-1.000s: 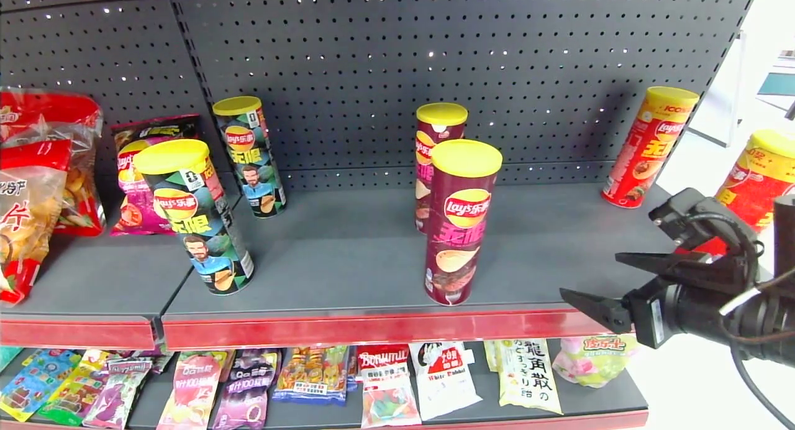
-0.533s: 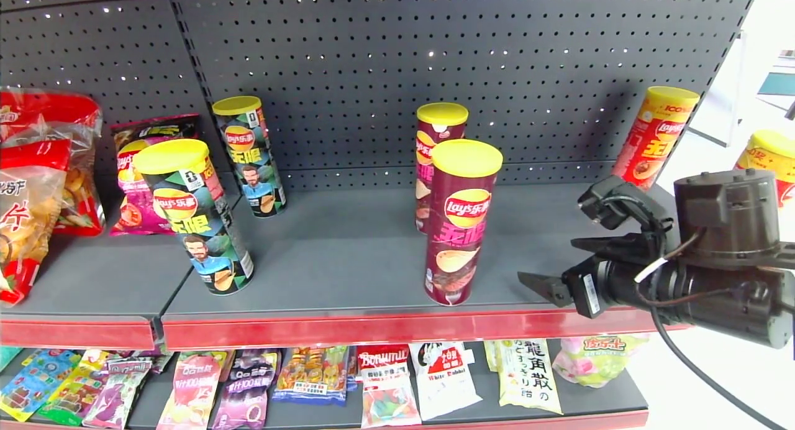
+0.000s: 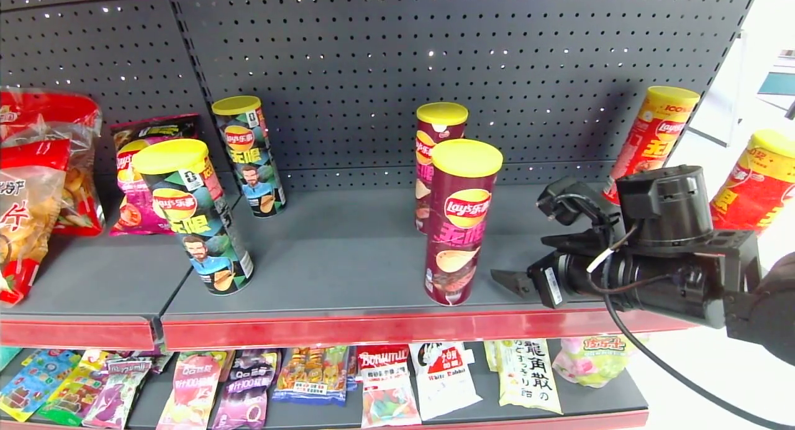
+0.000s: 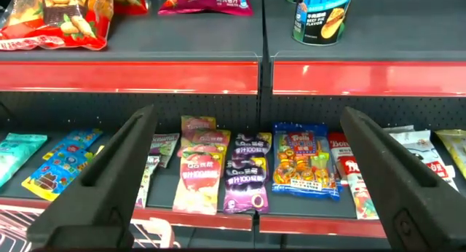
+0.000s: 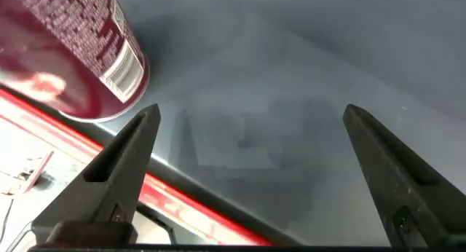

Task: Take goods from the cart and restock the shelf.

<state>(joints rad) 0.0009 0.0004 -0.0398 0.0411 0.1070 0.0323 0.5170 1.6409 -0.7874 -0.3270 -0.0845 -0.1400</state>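
Shelf (image 3: 348, 250): grey deck, red front lip. Right hand (image 3: 525, 260) over its front edge, jaws spread wide, holding nothing. Front maroon can (image 3: 461, 222) upright just beside it, not touching. Left hand (image 4: 247, 113) likewise wide, empty, facing lower-tier snack bags (image 4: 240, 172).

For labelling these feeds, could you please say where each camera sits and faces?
Head view: on the head, looking down at the shelf; open right end effector shows.
Left wrist view: on that wrist, facing lower-shelf candy bags; open left end effector shows.
Right wrist view: on that wrist, facing shelf board and maroon can; same end effector shows.
Head and right wrist views share that can.
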